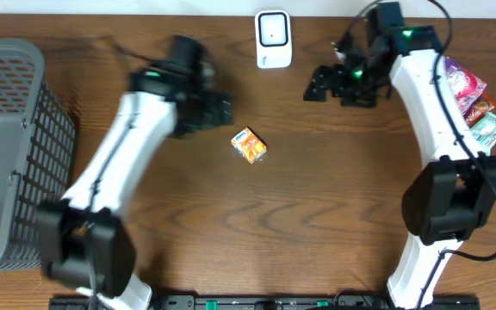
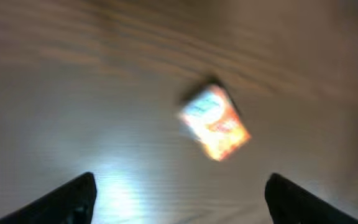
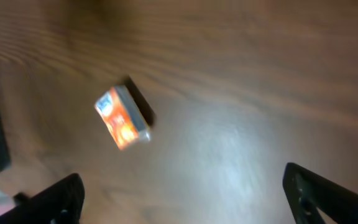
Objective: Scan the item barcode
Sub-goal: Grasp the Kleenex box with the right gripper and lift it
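Small orange box point(image 1: 249, 145) lies loose on the table point(image 1: 317, 224), mid-table, below the white scanner point(image 1: 273, 39), held by nothing. Left gripper point(image 1: 220, 110) sits just beside it, jaws apart and empty. Its wrist view is blurred (arm probably moving), with the box ahead of the fingers point(image 2: 73, 202). Right gripper point(image 1: 321, 86) is near the scanner, jaws wide, also empty. Step in hand looks like the pickup. Centre the left jaws over the box, match its tilt, and close on its narrow sides. Leave the barcode face uncovered (which face, cannot tell). Basket point(image 1: 15, 129) far left and snack packets point(image 1: 472, 99) far right are not involved.
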`<action>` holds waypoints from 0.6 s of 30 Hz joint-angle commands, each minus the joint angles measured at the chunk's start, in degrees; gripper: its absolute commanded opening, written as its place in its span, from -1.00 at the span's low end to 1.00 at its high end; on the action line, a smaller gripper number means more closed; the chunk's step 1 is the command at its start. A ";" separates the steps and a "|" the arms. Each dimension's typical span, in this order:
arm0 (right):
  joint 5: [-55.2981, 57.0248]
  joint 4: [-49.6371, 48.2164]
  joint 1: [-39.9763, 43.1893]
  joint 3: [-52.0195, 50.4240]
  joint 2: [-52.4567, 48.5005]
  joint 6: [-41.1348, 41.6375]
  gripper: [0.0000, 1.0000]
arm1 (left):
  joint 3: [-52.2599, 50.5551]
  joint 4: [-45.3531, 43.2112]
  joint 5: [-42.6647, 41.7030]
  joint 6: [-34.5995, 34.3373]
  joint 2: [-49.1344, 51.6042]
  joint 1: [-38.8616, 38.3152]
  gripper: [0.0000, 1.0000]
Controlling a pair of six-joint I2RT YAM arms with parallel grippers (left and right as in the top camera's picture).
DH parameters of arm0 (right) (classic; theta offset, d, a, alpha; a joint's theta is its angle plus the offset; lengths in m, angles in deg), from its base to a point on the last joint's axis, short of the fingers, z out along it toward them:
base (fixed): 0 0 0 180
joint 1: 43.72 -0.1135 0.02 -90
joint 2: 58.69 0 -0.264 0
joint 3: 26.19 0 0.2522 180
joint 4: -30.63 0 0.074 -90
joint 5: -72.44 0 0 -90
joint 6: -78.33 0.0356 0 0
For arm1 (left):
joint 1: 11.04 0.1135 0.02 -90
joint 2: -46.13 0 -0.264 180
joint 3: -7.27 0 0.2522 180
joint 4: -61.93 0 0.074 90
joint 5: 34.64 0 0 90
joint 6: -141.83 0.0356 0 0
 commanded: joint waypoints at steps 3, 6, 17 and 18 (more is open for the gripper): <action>-0.83 -11.21 -7.15 -6.34 -0.44 -0.81 0.93 | 0.44 6.40 6.58 -3.98 -1.29 8.20 0.95; 0.52 -19.63 -10.32 -11.56 -0.76 -0.79 0.85 | 0.26 9.07 6.60 -3.96 -1.29 10.43 0.96; 3.10 -30.71 -18.64 -20.90 -2.89 -0.81 0.32 | 0.26 10.32 6.58 -3.96 -1.29 11.91 0.96; 3.19 -30.69 -18.93 -20.94 -3.30 -0.81 0.31 | 0.26 10.32 6.58 -3.96 -1.29 11.91 0.95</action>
